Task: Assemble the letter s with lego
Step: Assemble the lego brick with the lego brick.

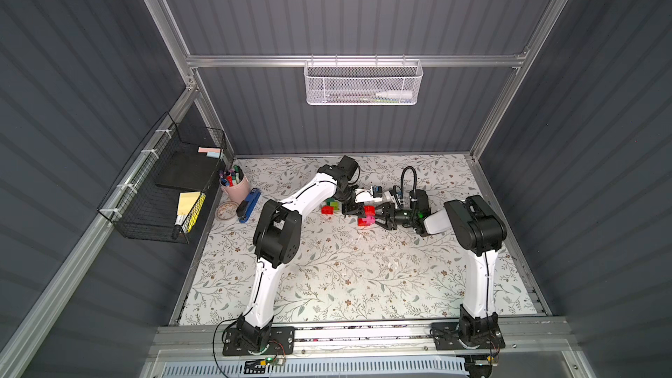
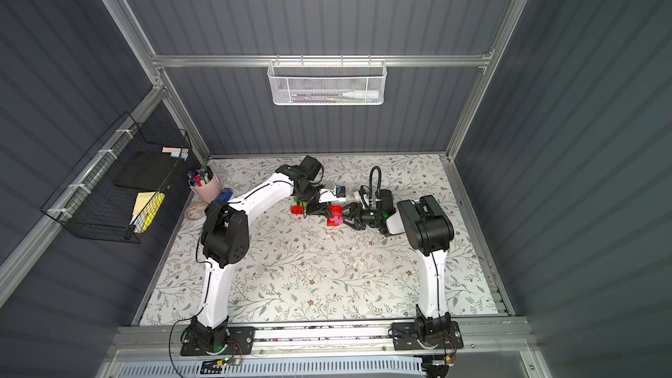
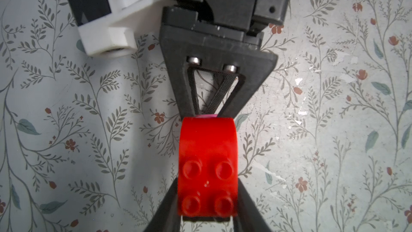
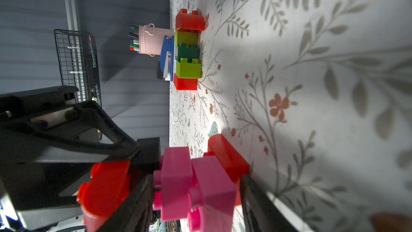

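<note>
Middle of the far half of the floral table (image 1: pixel 345 270): left gripper (image 1: pixel 362 209) and right gripper (image 1: pixel 376 217), tip to tip.

Left gripper: fingers (image 3: pixel 247 210) pressed hard against the two sides of a red four-stud brick (image 3: pixel 207 166), studs facing the wrist camera.

Right gripper: rolled on its side, jaws part-way apart and pinching a pink-and-red cluster (image 1: pixel 364 221) from above and below. Cluster made up of two joined pink bricks (image 4: pixel 178 175) and a red brick (image 4: pixel 228 159) on the side nearest the tabletop.

Red four-stud brick held higher than the cluster and just beside it, with only a sliver of pink visible past its far edge in the left wrist view. Contact between the two not discernible.

Left of both grippers, resting on the table near the left wrist: a row of loose bricks (image 1: pixel 330 207), in order red (image 4: pixel 190 22), lime green (image 4: pixel 186 37), dark green (image 4: pixel 188 52), lime green (image 4: pixel 189 70), red (image 4: pixel 185 83), apart from both grippers.

Far left edge of the table: pink cup of markers (image 1: pixel 236 186) and blue stapler (image 1: pixel 250 201), side by side.
</note>
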`<action>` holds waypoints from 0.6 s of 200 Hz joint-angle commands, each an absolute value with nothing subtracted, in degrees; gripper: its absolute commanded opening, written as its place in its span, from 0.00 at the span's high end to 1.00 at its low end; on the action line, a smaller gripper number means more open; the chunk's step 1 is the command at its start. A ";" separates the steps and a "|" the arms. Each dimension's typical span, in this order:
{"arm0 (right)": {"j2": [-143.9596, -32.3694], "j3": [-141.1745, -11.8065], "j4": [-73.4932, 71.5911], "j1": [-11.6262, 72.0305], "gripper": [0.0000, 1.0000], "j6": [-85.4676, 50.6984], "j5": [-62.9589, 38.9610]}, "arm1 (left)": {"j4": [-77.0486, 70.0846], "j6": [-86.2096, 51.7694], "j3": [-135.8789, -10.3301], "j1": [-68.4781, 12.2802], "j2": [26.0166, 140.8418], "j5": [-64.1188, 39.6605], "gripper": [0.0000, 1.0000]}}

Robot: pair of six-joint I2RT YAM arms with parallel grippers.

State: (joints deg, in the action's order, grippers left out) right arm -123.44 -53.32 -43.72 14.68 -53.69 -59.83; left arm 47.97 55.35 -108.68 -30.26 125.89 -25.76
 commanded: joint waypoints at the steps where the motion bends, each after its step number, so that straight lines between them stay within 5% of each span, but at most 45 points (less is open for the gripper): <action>1: -126.73 -50.99 -37.21 14.85 0.39 -51.78 -57.45 | 49.24 56.34 -106.08 -30.67 127.38 -22.95 0.71; 120: -125.16 -49.37 -29.96 13.82 0.41 -45.83 -55.52 | 49.92 55.15 -106.83 -30.67 126.74 -27.18 0.71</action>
